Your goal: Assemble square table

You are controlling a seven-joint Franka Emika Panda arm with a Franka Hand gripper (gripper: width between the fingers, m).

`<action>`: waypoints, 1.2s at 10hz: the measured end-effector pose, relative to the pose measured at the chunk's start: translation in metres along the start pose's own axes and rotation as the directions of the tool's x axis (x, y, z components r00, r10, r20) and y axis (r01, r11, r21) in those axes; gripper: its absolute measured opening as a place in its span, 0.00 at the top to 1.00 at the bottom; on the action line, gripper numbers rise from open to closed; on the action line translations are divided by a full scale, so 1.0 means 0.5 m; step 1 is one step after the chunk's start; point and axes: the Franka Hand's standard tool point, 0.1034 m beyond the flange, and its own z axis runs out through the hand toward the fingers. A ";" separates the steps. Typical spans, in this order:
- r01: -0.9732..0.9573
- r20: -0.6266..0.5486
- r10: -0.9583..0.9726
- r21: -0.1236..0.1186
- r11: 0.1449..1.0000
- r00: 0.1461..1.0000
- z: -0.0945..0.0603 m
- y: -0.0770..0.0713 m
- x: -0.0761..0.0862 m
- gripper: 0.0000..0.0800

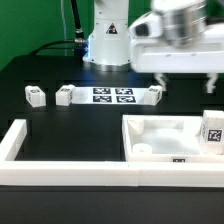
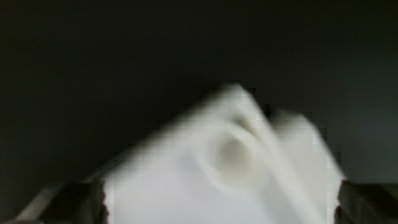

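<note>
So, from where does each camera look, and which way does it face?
Exterior view: stands apart, opposite the base, looking slightly down over the tabletop and legs; base and open hand show.
Wrist view: on the wrist, looking along the hand at a blurred white part with a hole, probably the tabletop; dark fingers barely show.
Shared: probably the tabletop.

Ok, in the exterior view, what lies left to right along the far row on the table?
First leg block, second leg block, marker board, third leg block.
</note>
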 end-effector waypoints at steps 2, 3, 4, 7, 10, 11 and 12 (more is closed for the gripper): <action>0.015 0.148 -0.012 -0.016 1.000 0.989 0.011 0.069 -0.030 0.19; 0.008 0.225 -0.005 -0.016 1.000 0.974 0.011 0.068 -0.035 0.19; 0.002 0.267 0.002 -0.015 1.000 0.964 0.012 0.068 -0.027 0.19; -0.028 0.478 0.039 -0.032 0.999 0.878 0.038 0.104 -0.053 0.19; -0.037 0.511 0.054 -0.043 0.998 0.858 0.050 0.111 -0.059 0.19; -0.038 0.513 0.056 -0.045 0.998 0.857 0.052 0.113 -0.059 0.19; -0.038 0.513 0.056 -0.045 0.998 0.856 0.053 0.113 -0.059 0.19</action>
